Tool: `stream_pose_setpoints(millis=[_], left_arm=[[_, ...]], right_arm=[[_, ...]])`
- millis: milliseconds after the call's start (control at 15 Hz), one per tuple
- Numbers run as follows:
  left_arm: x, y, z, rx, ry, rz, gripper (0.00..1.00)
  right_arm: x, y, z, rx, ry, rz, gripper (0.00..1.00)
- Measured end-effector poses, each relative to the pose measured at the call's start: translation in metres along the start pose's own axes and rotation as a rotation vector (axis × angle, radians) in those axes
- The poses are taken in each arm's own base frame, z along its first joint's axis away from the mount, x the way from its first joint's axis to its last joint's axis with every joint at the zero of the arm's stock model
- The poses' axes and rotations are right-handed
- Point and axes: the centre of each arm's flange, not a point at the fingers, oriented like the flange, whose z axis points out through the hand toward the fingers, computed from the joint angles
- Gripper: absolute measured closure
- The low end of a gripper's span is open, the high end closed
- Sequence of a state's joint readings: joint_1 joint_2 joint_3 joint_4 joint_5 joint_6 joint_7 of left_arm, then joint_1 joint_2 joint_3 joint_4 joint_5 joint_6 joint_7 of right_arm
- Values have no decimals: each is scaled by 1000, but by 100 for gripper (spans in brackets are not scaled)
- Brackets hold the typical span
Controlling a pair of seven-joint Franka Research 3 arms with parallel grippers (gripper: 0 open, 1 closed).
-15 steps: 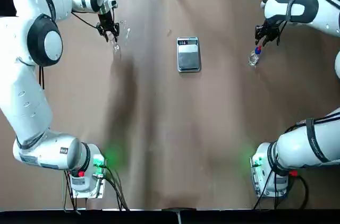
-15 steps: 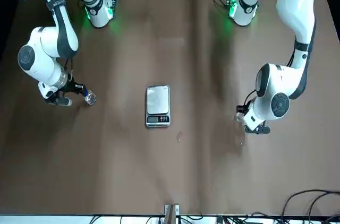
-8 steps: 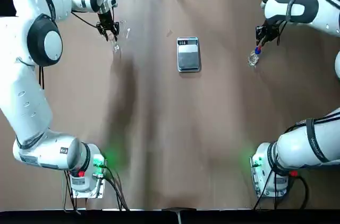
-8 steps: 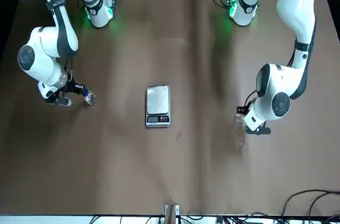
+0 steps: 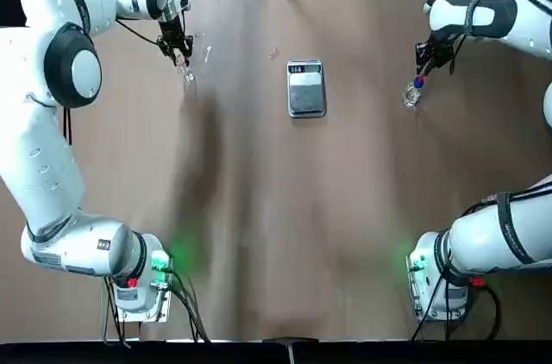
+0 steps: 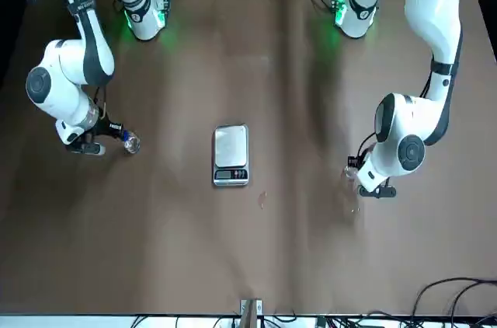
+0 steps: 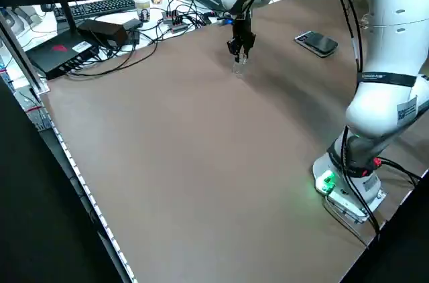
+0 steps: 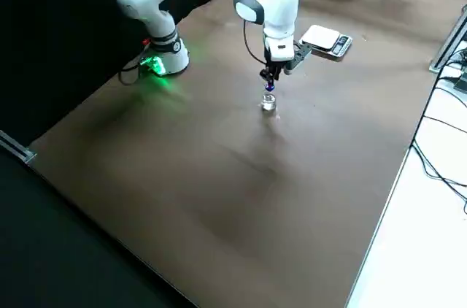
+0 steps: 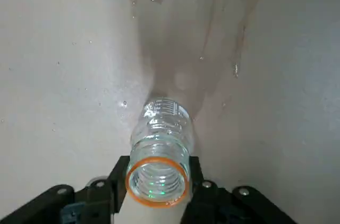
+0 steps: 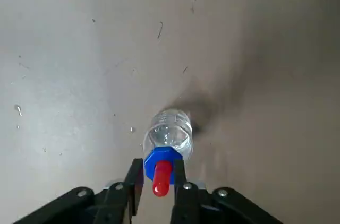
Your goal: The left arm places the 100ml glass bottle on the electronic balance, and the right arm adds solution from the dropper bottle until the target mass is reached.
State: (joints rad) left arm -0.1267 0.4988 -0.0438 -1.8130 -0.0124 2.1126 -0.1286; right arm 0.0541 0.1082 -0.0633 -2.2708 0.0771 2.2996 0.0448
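1. The left hand is standing over the glass bottle near the desk's far left corner, its fingers closing on the neck just under the orange-ringed mouth. From here it looks like a firm grasp rather than a loose one.
2. The bottle seems to be resting upright on the desk, well apart from the balance, which is sitting in the middle of the far half with nothing on its plate.
3. The right hand is waiting near the far right edge, clamping the blue cap of the dropper bottle, whose base appears to be on the desk.
4. The step in hand, I judge, is gripping the glass bottle before carrying it across to the balance.
5. To carry it well, the left arm should then be raising the bottle straight up, keeping it vertical, since glass held only at the neck is apt to swing or slip.
6. It should be setting the bottle down gently at the plate's centre, clear of the display strip, and letting go without nudging it.
7. The right arm is best staying put until the plate is loaded and the left arm is out of the way.
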Motion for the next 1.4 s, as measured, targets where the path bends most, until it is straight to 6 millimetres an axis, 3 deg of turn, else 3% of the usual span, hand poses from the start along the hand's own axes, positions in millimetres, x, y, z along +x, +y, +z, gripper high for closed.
stream_pose_setpoints(millis=[600, 800, 1067, 1133, 1400], left_arm=[[6, 1, -12, -4, 32, -12, 52], [8, 13, -19, -7, 49, -24, 52], [10, 55, -42, -13, 95, -76, 52], [8, 68, -44, -12, 98, -84, 52], [-11, 126, -58, 23, 25, -96, 52]], right_arm=[[-3, 1, 7, -4, -13, -2, 71], [-4, 1, 8, -5, -14, -3, 73], [-4, 1, 8, -6, -14, -3, 75], [-4, 1, 8, -6, -14, -3, 81], [-4, 1, 8, -6, -13, -4, 86]])
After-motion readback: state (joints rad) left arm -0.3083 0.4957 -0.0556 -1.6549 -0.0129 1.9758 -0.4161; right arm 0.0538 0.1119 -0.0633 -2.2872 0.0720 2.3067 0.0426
